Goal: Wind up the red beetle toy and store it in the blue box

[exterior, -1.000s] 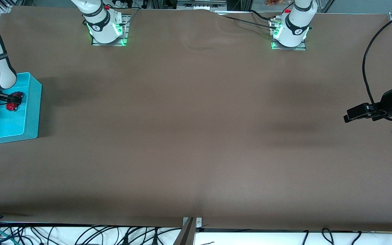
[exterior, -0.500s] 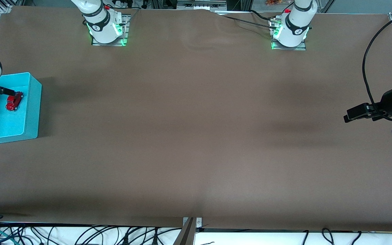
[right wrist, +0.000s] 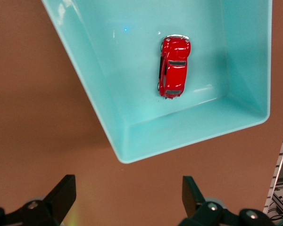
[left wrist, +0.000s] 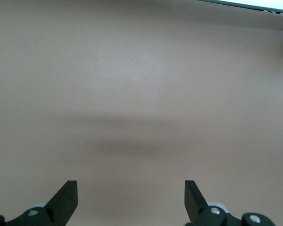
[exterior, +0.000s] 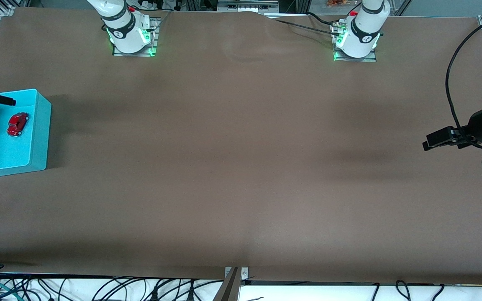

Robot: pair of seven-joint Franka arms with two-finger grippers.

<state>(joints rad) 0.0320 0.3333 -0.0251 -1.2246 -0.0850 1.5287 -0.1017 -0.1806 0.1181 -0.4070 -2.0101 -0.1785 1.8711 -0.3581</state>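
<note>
Now the red beetle toy (exterior: 17, 123) lies inside the blue box (exterior: 40, 142), both hands released.

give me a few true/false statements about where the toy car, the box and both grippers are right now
1. The red beetle toy lies inside the blue box. True.
2. The right gripper grips the toy. False: its jaws are open and empty, above the box.
3. The box sits at the right arm's end of the table. True.
4. The left gripper holds the box. False: it waits open over bare table at the left arm's end.
</note>
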